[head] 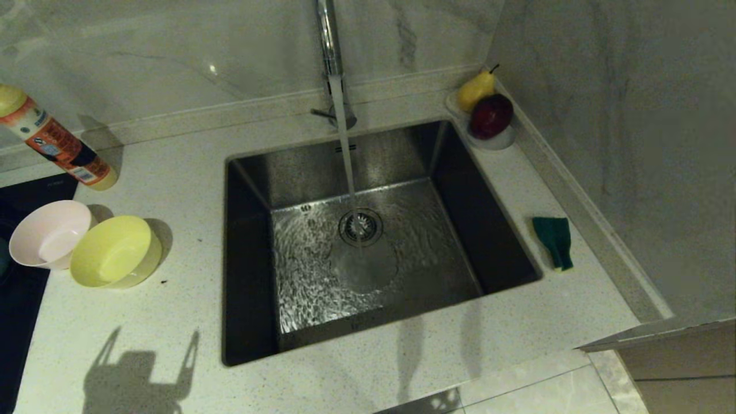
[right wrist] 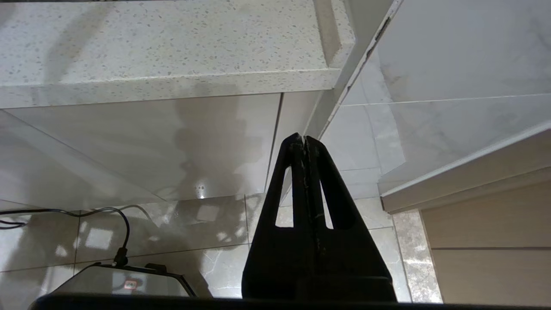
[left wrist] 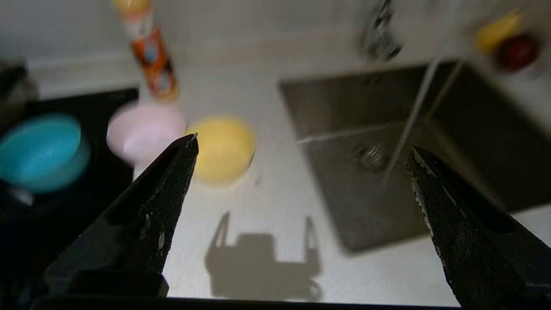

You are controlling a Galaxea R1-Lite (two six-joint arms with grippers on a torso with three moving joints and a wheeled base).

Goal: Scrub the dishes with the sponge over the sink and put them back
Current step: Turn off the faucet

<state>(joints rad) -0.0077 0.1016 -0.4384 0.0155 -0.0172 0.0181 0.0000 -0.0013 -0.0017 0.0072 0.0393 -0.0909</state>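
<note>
Left gripper (left wrist: 301, 148) hangs over the counter (head: 172, 322) with its black, rough-faced fingers (left wrist: 172, 189) spread wide, nothing between them; its shadow falls on the speckled stone below. Right gripper (right wrist: 304, 142) has its fingers pressed flat together, empty, parked just beyond the counter edge facing a glossy cabinet front and tiled floor. Yellow bowl (head: 115, 251) and pink bowl (head: 50, 234) sit touching on the counter left of the sink (head: 247, 276), both smooth, round, empty. Blue bowl (left wrist: 42, 150) sits further left on the black hob (head: 20, 299); contents not readable. Sink is square brushed steel, water from the tap (head: 329, 40) running onto the round strainer (head: 360, 226) and rippling across the floor of the basin. Sponge (head: 554, 241), green side up with a yellow edge, lies on the counter right of the sink. White dish (head: 494, 142) in the back corner holds a pear (head: 476, 89) and a dark red apple (head: 491, 115). Orange-label bottle (head: 57, 146) stands at back left.
</note>
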